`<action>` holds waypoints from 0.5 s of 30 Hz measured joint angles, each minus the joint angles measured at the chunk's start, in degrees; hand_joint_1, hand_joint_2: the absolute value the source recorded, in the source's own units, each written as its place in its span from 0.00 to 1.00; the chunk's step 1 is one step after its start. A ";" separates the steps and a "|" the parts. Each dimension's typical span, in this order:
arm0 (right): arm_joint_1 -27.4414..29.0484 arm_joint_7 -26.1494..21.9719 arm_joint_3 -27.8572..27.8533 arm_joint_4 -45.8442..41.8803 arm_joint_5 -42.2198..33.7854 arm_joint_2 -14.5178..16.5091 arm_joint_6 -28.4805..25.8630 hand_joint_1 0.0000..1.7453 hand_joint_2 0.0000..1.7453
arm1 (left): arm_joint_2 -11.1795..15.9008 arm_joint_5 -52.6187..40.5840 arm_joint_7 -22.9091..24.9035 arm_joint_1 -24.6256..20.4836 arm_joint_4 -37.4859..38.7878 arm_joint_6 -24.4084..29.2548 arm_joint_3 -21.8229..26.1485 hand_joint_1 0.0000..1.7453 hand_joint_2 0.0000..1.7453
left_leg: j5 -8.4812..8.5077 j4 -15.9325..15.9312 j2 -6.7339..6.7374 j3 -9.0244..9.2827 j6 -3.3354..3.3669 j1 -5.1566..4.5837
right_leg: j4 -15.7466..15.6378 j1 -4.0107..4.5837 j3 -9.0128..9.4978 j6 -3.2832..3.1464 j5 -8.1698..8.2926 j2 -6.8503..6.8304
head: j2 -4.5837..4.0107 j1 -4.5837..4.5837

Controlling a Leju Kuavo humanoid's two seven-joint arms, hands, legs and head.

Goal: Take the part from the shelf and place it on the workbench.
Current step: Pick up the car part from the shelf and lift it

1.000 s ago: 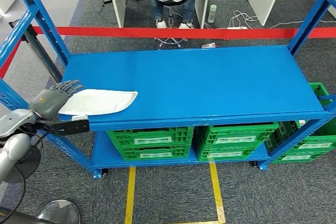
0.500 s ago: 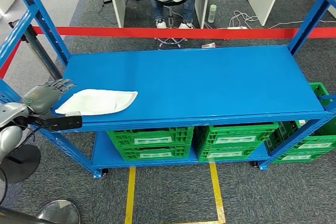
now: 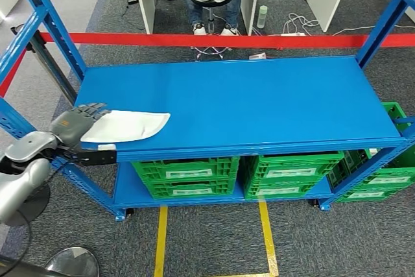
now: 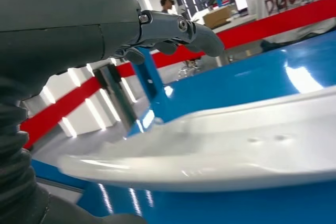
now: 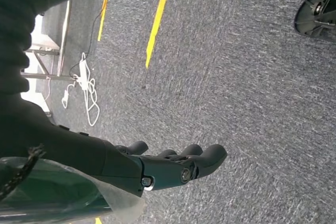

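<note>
Head view: the white part lies flat at the shelf's front-left corner, one end at the edge; blue surface stretches bare to its right. Left hand meets that end, fingers over it, thumb under the shelf lip.

Left wrist view: fingers extend above the part; whether they are pinching it cannot be told.

Right wrist view: right hand hangs over carpet, fingers loosely spread, holding nothing.

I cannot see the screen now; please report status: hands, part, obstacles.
Left hand at the part's end, fingers above, thumb below; grip unconfirmed. Right hand open, holding nothing. Part flat on shelf. Nothing in the way.
</note>
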 joint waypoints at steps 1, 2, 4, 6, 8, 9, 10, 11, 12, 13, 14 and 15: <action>0.00 -0.02 0.12 0.00 0.00 -0.01 0.03 0.00 1.00 | -0.65 -0.09 -0.31 -0.09 0.48 0.20 -0.19 0.00 1.00 | 0.00 0.00 0.00 0.00 0.00 0.00 | 0.00 0.00 0.00 0.00 0.00 0.00 | 0.00 0.00; -0.01 -0.05 0.24 0.00 0.00 -0.02 0.04 0.00 1.00 | -1.30 -0.12 -0.62 -0.21 0.95 0.36 -0.41 0.00 1.00 | 0.00 0.01 0.00 0.00 0.00 0.00 | 0.00 0.00 0.00 0.00 0.00 0.00 | 0.01 0.00; -0.01 -0.11 0.46 0.00 0.00 -0.04 0.06 0.00 1.00 | -2.49 -0.15 -1.09 -0.53 1.77 0.56 -0.87 0.00 1.00 | 0.00 0.01 0.00 0.00 0.00 0.00 | 0.00 0.00 0.00 0.00 0.00 0.00 | -0.01 0.00; -0.01 -0.13 0.72 0.00 0.00 -0.08 0.07 0.00 1.00 | -3.45 -0.15 -1.23 -0.88 2.47 0.63 -1.21 0.00 1.00 | 0.00 0.01 0.01 0.00 0.00 0.00 | 0.00 0.00 0.00 0.00 0.00 0.02 | -0.01 -0.01; 0.00 -0.13 0.98 0.00 0.00 -0.14 0.07 0.00 1.00 | -4.07 -0.15 -1.31 -1.12 3.00 0.67 -1.35 0.00 1.00 | 0.00 0.01 0.02 0.00 0.00 0.00 | 0.00 0.00 -0.01 0.00 0.00 0.04 | 0.00 -0.01; 0.00 -0.13 1.09 0.00 0.00 -0.16 0.08 0.00 1.00 | -4.31 -0.16 -1.42 -1.19 3.20 0.75 -1.37 0.00 1.00 | 0.00 0.01 0.02 0.00 0.00 0.00 | 0.00 0.01 -0.01 0.00 0.00 0.04 | 0.01 -0.01; 0.00 -0.14 1.18 0.00 0.00 -0.19 0.09 0.00 1.00 | -4.53 -0.18 -1.61 -1.26 3.41 0.91 -1.40 0.00 1.00 | 0.00 0.01 0.02 0.00 0.00 0.00 | 0.00 0.01 -0.01 0.00 0.00 0.03 | 0.01 0.00; 0.00 -0.15 1.25 0.00 0.00 -0.22 0.10 0.00 1.00 | -4.77 -0.19 -1.86 -1.35 3.64 1.14 -1.45 0.00 1.00 | 0.00 0.01 0.02 0.00 0.00 0.00 | 0.00 0.01 -0.01 0.00 0.00 0.02 | 0.01 0.00; 0.00 -0.17 1.30 0.00 0.00 -0.24 0.11 0.00 1.00 | -5.05 -0.21 -2.16 -1.48 3.90 1.42 -1.55 0.00 1.00 | 0.00 0.01 0.01 0.00 0.00 0.00 | 0.00 0.01 -0.01 0.00 0.00 0.01 | 0.01 0.00; 0.00 -0.21 1.33 0.00 0.00 -0.26 0.13 0.00 1.00 | -5.42 -0.22 -2.44 -1.64 4.17 1.67 -1.67 0.00 1.00 | 0.00 0.01 0.01 0.00 0.00 0.00 | 0.00 0.01 -0.01 0.00 0.00 0.01 | 0.00 0.00; 0.00 -0.25 1.37 0.00 0.00 -0.27 0.13 0.00 1.00 | -5.81 -0.22 -2.64 -1.84 4.49 1.85 -1.80 0.00 1.00 | 0.00 0.01 0.01 0.00 0.00 0.00 | 0.00 0.01 0.00 0.00 0.00 0.00 | -0.01 0.00; -0.01 -0.28 1.41 0.00 -0.01 -0.28 0.13 0.00 1.00 | -6.23 -0.22 -2.77 -2.08 4.86 1.96 -1.97 0.00 1.00 | 0.00 0.01 0.01 0.00 0.00 0.00 | 0.00 0.01 0.00 0.00 0.00 0.01 | -0.01 0.00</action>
